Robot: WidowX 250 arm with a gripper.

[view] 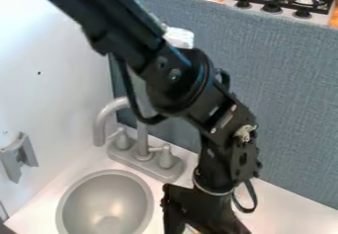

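The black gripper (206, 214) hangs low over the smooth white counter (290, 208), partly cut off by the bottom edge, and whether it is apart, together or clamped on something cannot be told; a pale and orange sliver (191, 229) shows right by it at that edge, too little to name. Open counter lies to its right as far as the woven-looking blue-gray panel (290, 104), while to its left are the round, dull gray sink (105, 203) and, nearer the panel, the curved gray faucet (143, 141), close to the arm (191, 90).
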